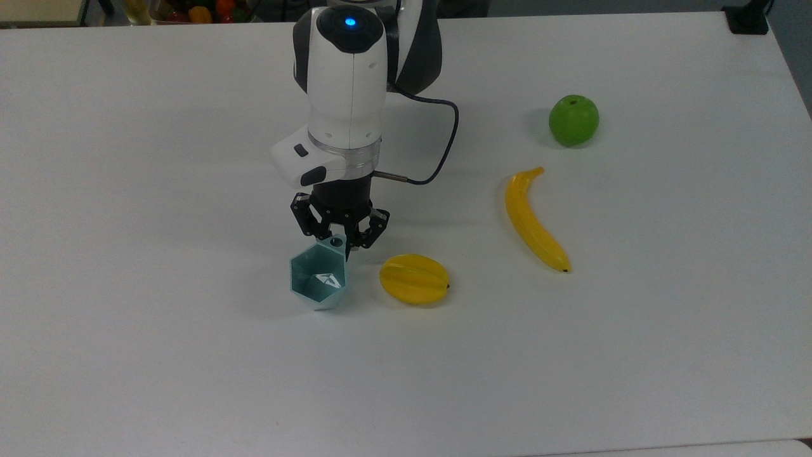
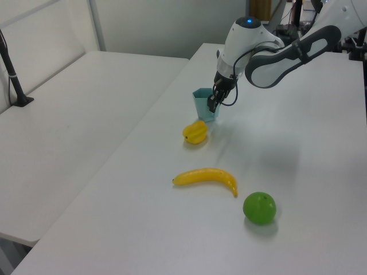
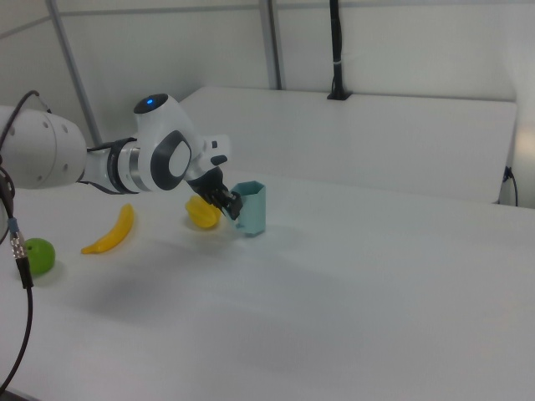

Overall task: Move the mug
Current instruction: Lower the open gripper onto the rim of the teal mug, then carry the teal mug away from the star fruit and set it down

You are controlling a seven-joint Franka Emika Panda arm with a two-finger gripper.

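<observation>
The mug is sitting just beside the starfruit on the white table, and we are pinching its handle with our gripper, so grasping looks done while lifting and relocating are remaining.

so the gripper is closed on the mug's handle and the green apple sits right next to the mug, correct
Not quite. The gripper is shut on the mug handle, but the thing beside the mug is the yellow star fruit. The top view shows the green apple far off, beyond the banana.
</observation>
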